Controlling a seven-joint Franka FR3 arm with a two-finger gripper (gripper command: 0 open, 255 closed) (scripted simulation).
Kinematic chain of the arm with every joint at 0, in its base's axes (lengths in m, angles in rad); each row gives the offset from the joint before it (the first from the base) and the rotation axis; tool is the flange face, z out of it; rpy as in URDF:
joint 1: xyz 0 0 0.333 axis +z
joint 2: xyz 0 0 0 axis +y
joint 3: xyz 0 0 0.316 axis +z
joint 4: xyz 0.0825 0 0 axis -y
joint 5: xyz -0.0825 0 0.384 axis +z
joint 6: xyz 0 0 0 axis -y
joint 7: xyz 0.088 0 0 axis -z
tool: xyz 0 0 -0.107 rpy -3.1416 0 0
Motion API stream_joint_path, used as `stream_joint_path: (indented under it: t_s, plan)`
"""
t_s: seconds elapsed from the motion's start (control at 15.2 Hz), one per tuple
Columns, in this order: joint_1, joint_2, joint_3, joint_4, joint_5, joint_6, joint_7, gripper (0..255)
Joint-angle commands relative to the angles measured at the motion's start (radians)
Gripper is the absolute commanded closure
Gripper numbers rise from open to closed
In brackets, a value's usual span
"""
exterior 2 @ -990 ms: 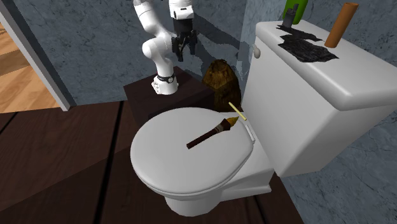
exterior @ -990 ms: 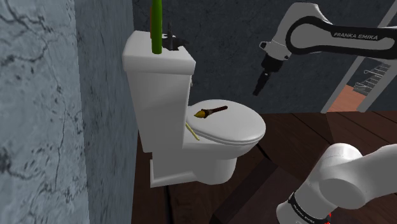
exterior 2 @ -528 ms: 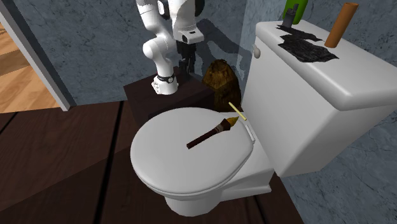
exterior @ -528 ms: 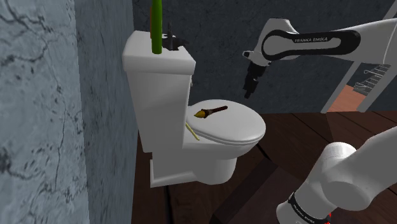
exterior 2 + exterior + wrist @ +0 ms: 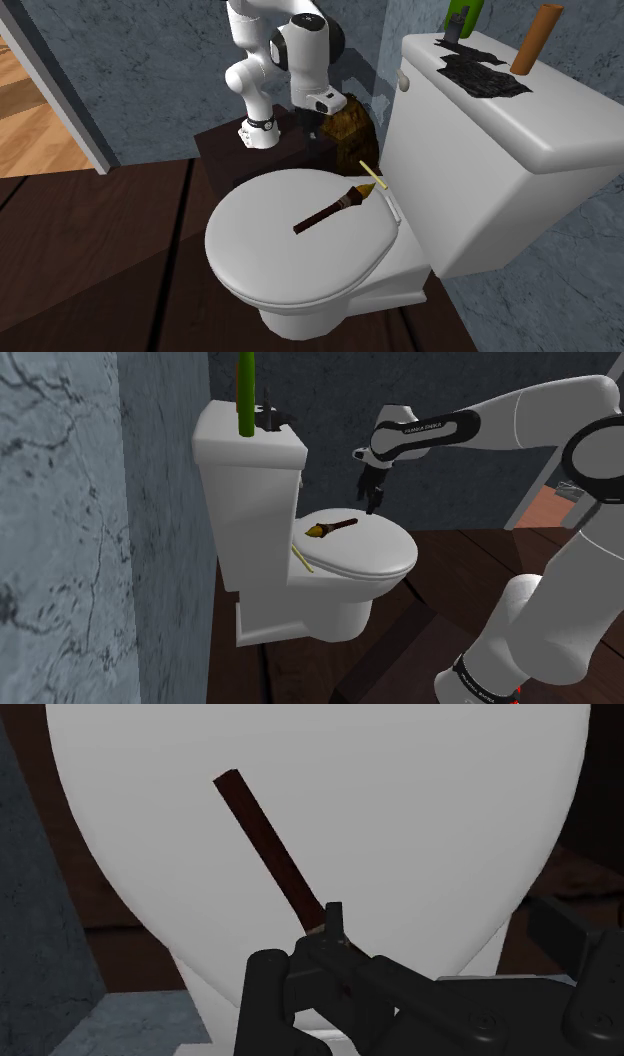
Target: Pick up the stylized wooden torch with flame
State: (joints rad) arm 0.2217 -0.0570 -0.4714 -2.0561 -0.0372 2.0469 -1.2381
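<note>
The torch (image 5: pixel 331 530) is a dark brown stick with a yellow-brown flame end, lying flat on the shut white toilet lid (image 5: pixel 380 557). In the second exterior view the torch (image 5: pixel 331 212) lies slantwise, its flame end toward the tank. My black gripper (image 5: pixel 372 502) hangs above the lid's far rim, just beyond the handle end, open and holding nothing. The second exterior view has the gripper (image 5: pixel 317 135) over the lid's far edge. In the wrist view the torch handle (image 5: pixel 265 839) runs out ahead of the fingers across the lid.
The white tank (image 5: pixel 520 130) carries a green rod (image 5: pixel 244 392), a brown cylinder (image 5: pixel 535 40) and a black cloth (image 5: pixel 480 75). A thin yellow stick (image 5: pixel 302 560) lies by the hinge. A brown basket (image 5: pixel 348 120) sits by my stand. A grey wall (image 5: pixel 90 532) flanks the toilet.
The arm has swung toward the toilet and come down; the gripper went from well off to the side to just above the lid's rim near the torch handle. The torch has not moved.
</note>
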Motion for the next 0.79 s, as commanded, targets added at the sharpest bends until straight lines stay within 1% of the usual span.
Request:
stream_joint_path:
  t_s: [0.0, 0.26, 0.53, 0.59, 0.73]
  plan:
    - [0.003, 0.095, -0.009, 0.055, 0.039, 0.017, -0.118, 0]
    - [-0.010, 0.263, 0.011, 0.163, 0.100, 0.037, -0.312, 0]
    - [-0.034, 0.418, 0.054, 0.276, 0.135, 0.047, -0.476, 0]
    - [-0.040, 0.444, 0.064, 0.297, 0.137, 0.049, -0.502, 0]
    - [-0.042, 0.456, 0.067, 0.286, 0.142, 0.071, -0.504, 0]
